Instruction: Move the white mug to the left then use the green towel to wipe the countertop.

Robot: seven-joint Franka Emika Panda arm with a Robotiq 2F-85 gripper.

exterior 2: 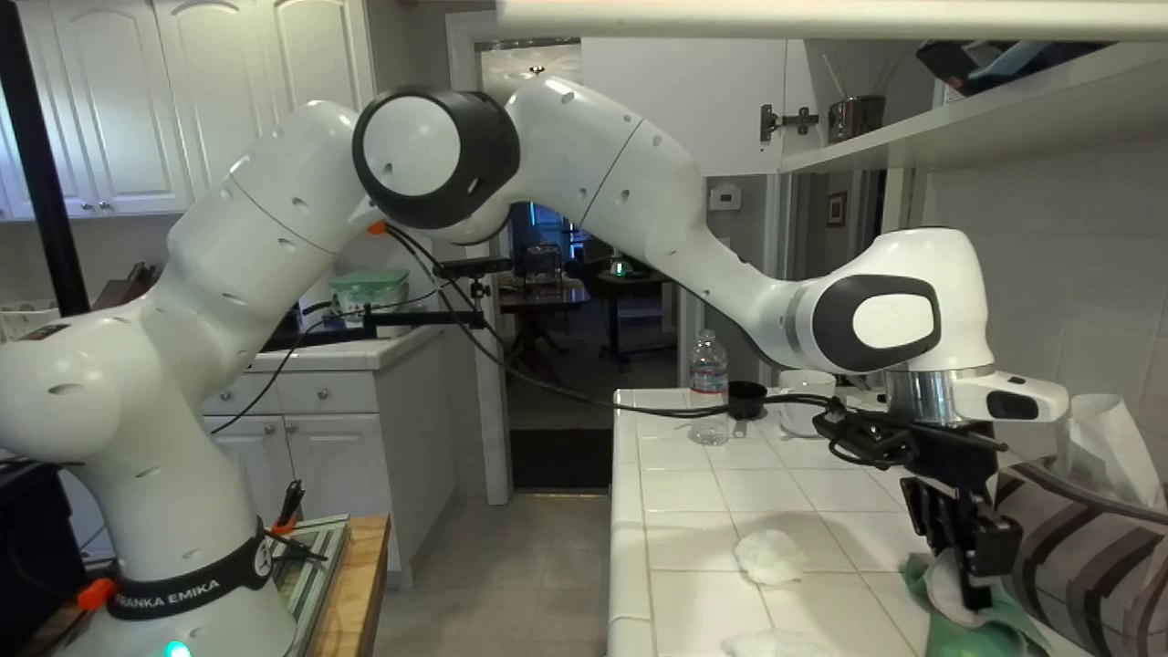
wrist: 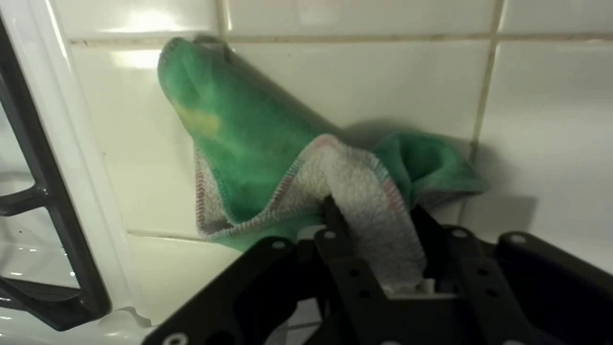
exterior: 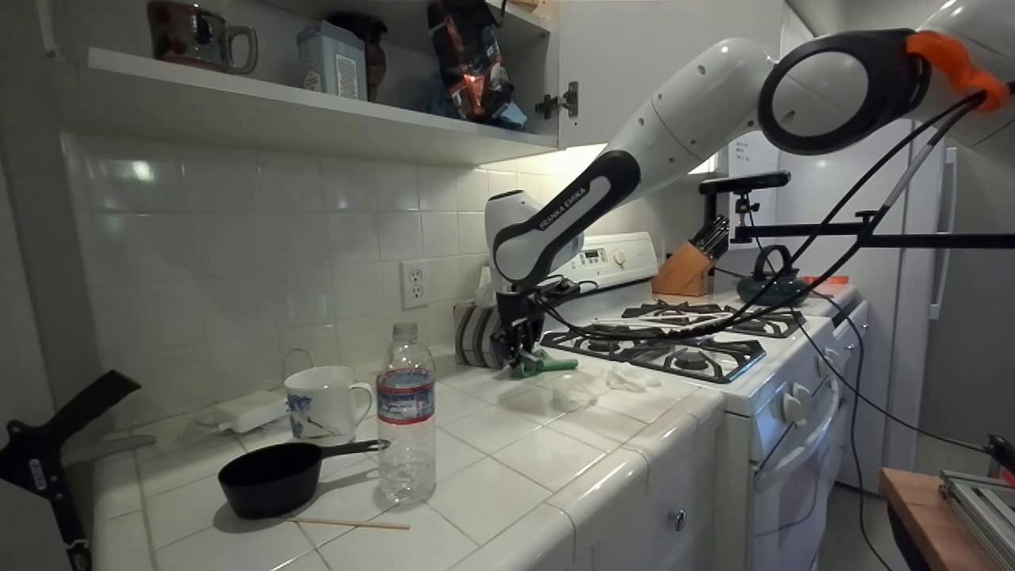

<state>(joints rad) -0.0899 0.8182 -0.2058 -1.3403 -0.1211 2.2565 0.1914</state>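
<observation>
And here we are at the stove end of the table [exterior: 539, 460]: the jaws point downward, still closing around a pale-backed fold of the green towel [wrist: 249, 120], and it looks to me like no firm pinch yet. The rest of the cloth sits rumpled near the stove [exterior: 773, 373], just beside the striped tissue box [exterior 2: 1086, 538] toward the back edge. Now look to the opposite, left-hand end! There stands the white mug [exterior: 321, 396], upright near the back edge, behind the water bottle [exterior: 407, 444] and the black pan [exterior: 270, 480]. I'd judge the mug's half of the job done, though I can't swear to it. What's left, then? The wiping! Crumpled white scraps [exterior 2: 768, 557] lie out between the towel and the front edge, so I'd say the cleaning is all to come.
</observation>
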